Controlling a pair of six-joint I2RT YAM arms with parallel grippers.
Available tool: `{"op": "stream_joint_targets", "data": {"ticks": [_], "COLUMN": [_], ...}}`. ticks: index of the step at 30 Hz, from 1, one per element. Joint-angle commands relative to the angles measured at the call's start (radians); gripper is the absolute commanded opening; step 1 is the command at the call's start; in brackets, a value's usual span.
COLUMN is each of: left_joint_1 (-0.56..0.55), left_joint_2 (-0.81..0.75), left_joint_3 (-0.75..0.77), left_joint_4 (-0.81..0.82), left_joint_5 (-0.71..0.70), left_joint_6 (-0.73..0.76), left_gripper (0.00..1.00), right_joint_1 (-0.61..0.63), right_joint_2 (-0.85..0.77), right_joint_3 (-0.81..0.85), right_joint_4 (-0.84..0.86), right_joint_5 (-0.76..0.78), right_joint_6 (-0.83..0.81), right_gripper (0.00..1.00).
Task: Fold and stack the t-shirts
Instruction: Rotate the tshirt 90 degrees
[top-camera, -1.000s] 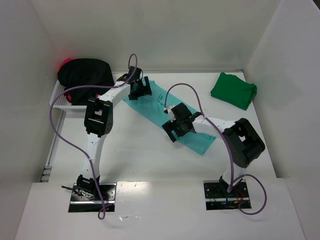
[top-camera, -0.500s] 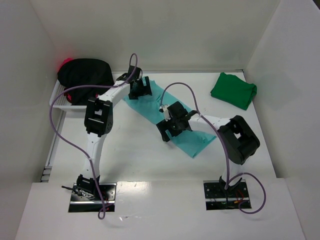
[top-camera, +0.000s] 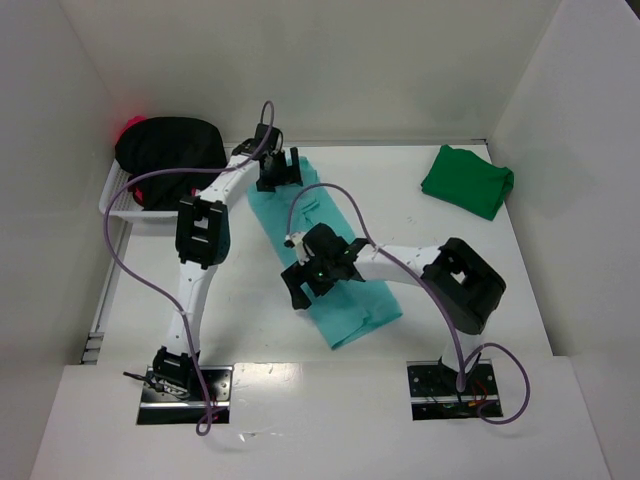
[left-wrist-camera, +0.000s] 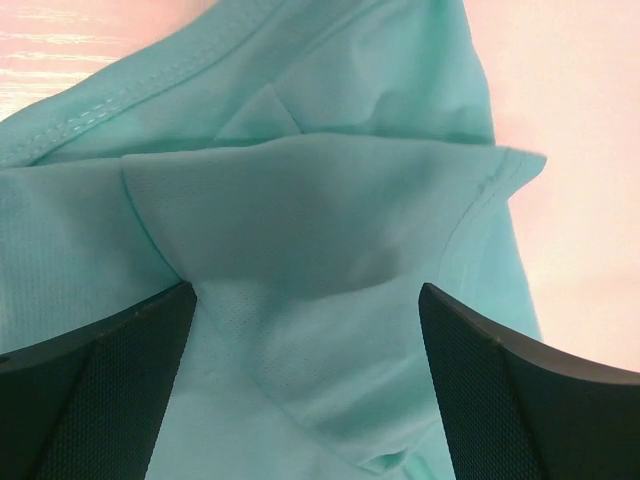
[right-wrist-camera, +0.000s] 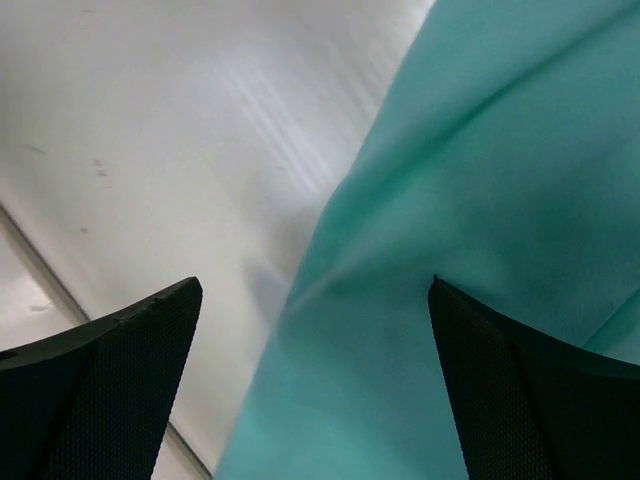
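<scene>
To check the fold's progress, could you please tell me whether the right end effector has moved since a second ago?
Yes. In the top view the right end effector has shifted left and down the frame, farther from the dark green t-shirt.

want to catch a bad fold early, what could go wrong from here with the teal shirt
The left gripper hangs open over bunched, layered folds of the teal shirt; closing there could pinch several layers. The right gripper is open astride the shirt's edge, half over bare table, so it might catch only the hem and slip.
</scene>
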Motion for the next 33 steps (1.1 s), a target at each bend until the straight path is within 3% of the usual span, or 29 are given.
{"op": "stream_joint_targets", "data": {"ticks": [1, 7, 11, 18, 24, 29, 33], "left_joint_1": [0.006, -0.028, -0.068, -0.114, -0.113, -0.083, -0.083], "left_joint_2": [0.032, 0.073, 0.156, 0.413, 0.377, 0.269, 0.142], "left_joint_3": [0.043, 0.106, 0.250, 0.797, 0.828, 0.846, 0.846], "left_joint_4": [-0.058, -0.058, -0.111, -0.352, -0.399, -0.433, -0.455], "left_joint_5": [0.056, 0.157, 0.195, 0.216, 0.113, 0.073, 0.024], "left_joint_6": [0.033, 0.068, 0.077, 0.076, 0.086, 0.096, 0.114], "left_gripper": [1.00, 1.00, 1.00, 1.00, 1.00, 1.00, 1.00], "right_joint_1": [0.069, 0.087, 0.087, 0.087, 0.087, 0.078, -0.006], "right_joint_2": [0.058, 0.064, 0.034, 0.004, -0.078, -0.349, -0.568], "right_joint_3": [0.002, 0.012, 0.021, 0.021, 0.043, 0.062, 0.056], "right_joint_4": [0.021, 0.031, 0.042, 0.129, 0.079, 0.010, -0.004], "right_joint_5": [-0.054, -0.062, -0.054, -0.063, 0.071, 0.315, 0.382], "right_joint_6": [0.068, 0.086, 0.088, 0.148, 0.157, 0.158, 0.190], "right_gripper": [1.00, 1.00, 1.00, 1.00, 1.00, 1.00, 1.00]}}
